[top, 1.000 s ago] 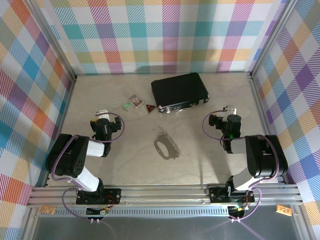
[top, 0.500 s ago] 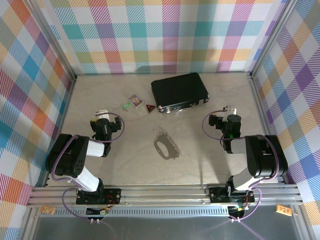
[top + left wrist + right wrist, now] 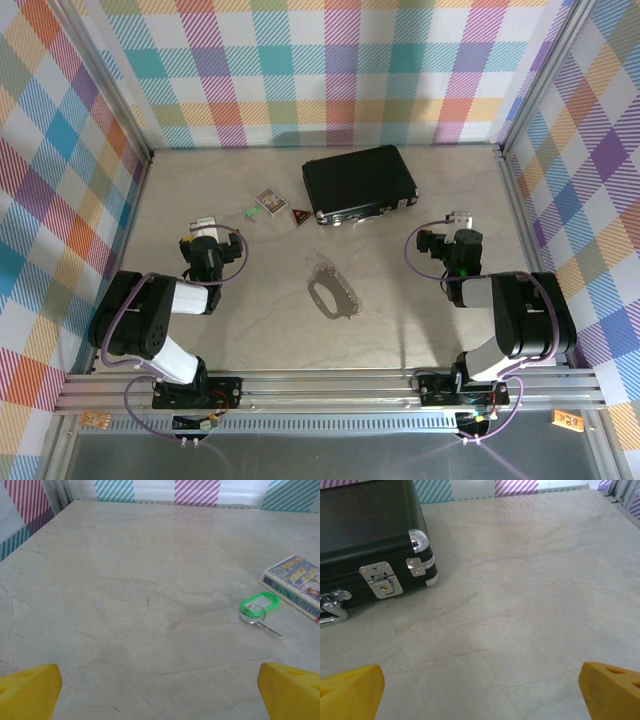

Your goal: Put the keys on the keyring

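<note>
Nothing done yet: key lay loose on the table, well apart from keyring; left gripper and right gripper both spread wide, empty

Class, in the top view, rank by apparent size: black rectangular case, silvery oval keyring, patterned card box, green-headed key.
1. black rectangular case
2. silvery oval keyring
3. patterned card box
4. green-headed key
</note>
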Controlling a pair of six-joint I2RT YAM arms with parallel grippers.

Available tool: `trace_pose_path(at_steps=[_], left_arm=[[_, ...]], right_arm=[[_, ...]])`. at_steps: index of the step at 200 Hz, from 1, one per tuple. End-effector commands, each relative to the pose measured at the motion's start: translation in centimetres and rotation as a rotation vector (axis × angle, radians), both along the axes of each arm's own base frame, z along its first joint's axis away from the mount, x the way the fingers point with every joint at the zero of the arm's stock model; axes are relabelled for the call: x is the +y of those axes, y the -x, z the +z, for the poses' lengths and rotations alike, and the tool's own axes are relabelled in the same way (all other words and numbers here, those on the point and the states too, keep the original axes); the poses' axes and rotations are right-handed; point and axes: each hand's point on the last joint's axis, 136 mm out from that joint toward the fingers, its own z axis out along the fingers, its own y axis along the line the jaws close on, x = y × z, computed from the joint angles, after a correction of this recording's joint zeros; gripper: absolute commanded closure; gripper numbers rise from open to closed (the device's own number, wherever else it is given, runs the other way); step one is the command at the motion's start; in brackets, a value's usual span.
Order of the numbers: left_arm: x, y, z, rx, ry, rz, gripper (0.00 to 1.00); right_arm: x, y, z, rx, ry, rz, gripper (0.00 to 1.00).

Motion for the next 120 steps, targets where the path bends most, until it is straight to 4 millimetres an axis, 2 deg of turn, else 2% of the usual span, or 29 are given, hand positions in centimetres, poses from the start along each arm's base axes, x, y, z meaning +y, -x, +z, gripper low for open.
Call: trace_pose_path(at_steps=[1,30,41,58,89,108,120], left_arm=[[0.1,0.0,1.2,-0.012,0.008,-0.003,0.00],[0.1,0.4,2.6,0.014,0.006,-0.003,0.00],[0.0,0.6,3.4,0.021,0.010,-0.005,0.00],[-0.6,1.0,5.1,0.023,0.047,-0.034,0.00],[-4.5,1.9,7.0,0.053,0.266,-0.184,0.00],[-4.1,2.5,7.4,0.122,0.417,-0.077,0.00],[-4.0,2.4,7.6,0.197,0.449,-0.036,0.00]], right_arm=[[0.2,0.1,2.2,-0.042,-0.002,0.019,0.01],[0.3,0.8,4.0,-0.039,-0.011,0.019,0.01],[0.2,1.2,4.2,-0.014,-0.018,0.011,0.01],[0.7,1.8,5.6,-0.010,-0.039,0.022,0.01],[0.5,3.3,7.0,0.118,-0.147,-0.088,0.01],[2.1,4.2,8.1,0.168,-0.194,-0.027,0.01],[3.2,4.9,9.0,0.167,-0.211,0.015,0.01]])
